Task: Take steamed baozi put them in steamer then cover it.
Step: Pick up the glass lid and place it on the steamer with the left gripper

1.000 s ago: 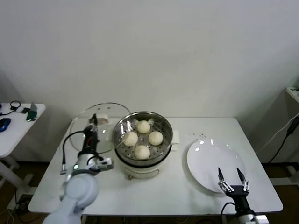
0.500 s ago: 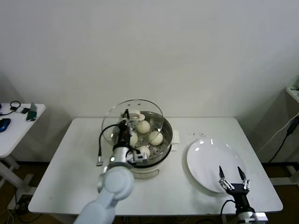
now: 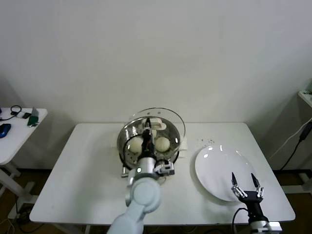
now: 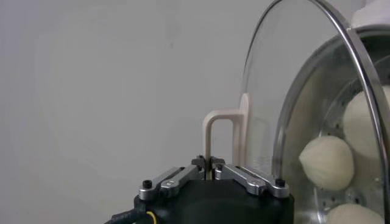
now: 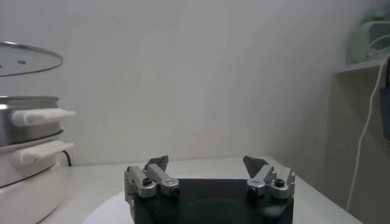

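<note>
Cover tilted above steamer rim, handle pinched in left gripper jaws; right gripper jaws spread, empty

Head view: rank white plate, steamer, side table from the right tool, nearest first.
From the right tool, near the table's front right edge:
1. White plate, just beside it on its left.
2. Steamer, mid-table, farther left.
3. Side table, far left, off the main table.

The left gripper is gripping the cover over the steamer. The right gripper is gaping wide near the table's right front corner.
</note>
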{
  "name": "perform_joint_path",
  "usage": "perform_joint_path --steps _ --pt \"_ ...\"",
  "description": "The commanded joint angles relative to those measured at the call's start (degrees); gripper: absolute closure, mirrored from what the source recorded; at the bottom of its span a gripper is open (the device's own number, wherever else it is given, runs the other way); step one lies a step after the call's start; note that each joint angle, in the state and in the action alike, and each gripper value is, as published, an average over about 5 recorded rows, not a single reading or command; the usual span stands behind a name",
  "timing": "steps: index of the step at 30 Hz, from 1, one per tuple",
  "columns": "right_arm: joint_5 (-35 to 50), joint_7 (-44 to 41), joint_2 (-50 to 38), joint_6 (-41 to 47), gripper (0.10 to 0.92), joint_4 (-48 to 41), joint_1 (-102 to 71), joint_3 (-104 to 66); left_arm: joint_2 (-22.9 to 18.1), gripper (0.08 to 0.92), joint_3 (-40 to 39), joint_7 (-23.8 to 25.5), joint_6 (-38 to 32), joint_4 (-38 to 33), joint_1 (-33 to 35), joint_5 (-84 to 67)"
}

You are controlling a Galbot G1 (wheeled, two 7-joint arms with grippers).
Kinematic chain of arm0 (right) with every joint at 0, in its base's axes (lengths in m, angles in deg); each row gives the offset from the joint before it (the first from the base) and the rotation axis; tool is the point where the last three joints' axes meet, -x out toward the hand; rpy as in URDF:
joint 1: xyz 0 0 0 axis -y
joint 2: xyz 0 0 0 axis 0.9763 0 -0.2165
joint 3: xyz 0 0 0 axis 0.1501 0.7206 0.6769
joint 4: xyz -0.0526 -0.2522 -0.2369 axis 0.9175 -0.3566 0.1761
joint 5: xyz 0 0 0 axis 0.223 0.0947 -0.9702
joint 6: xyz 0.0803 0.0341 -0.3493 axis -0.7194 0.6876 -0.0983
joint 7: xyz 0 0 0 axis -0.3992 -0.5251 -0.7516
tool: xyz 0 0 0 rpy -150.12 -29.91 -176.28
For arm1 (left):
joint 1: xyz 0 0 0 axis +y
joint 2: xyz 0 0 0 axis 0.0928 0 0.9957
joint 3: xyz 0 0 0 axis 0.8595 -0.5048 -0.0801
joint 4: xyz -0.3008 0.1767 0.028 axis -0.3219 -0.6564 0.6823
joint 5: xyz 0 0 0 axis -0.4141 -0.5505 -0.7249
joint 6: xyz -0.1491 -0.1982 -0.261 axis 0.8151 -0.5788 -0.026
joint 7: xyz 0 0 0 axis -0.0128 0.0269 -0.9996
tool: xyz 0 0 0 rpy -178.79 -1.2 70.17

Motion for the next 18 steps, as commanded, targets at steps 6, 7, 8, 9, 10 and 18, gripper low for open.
perform_joint_path --steps 6,7,8,9,10,18 --pt "0.25 -0.13 -0.17 -1.14 0.203 -0.62 -0.18 -0.41 -2.36 0.856 0.95 -1.32 -1.38 2.60 3.78 4.93" --pt "0.25 -0.14 -0.19 -1.20 0.203 -0.62 -0.24 -0.42 -2.06 0.856 1.05 -1.34 -1.39 2.73 3.71 4.77" --pt "0.25 -0.14 -0.20 -1.25 0.203 -0.62 -0.30 -0.45 -1.75 0.856 1.15 -1.40 -1.41 2.93 3.61 4.63" --pt "0.26 -0.15 -0.22 -1.30 0.203 -0.62 -0.35 -0.49 -1.47 0.856 1.24 -1.45 -1.47 3.14 3.51 4.57" --pt "0.25 -0.15 -0.23 -1.31 0.203 -0.60 -0.40 -0.56 -1.24 0.856 1.36 -1.49 -1.52 3.34 3.44 4.52" --pt "0.28 -0.26 -0.26 -1.55 0.203 -0.42 -0.86 -1.20 0.47 0.856 2.42 -1.23 -1.86 3.91 3.00 4.13"
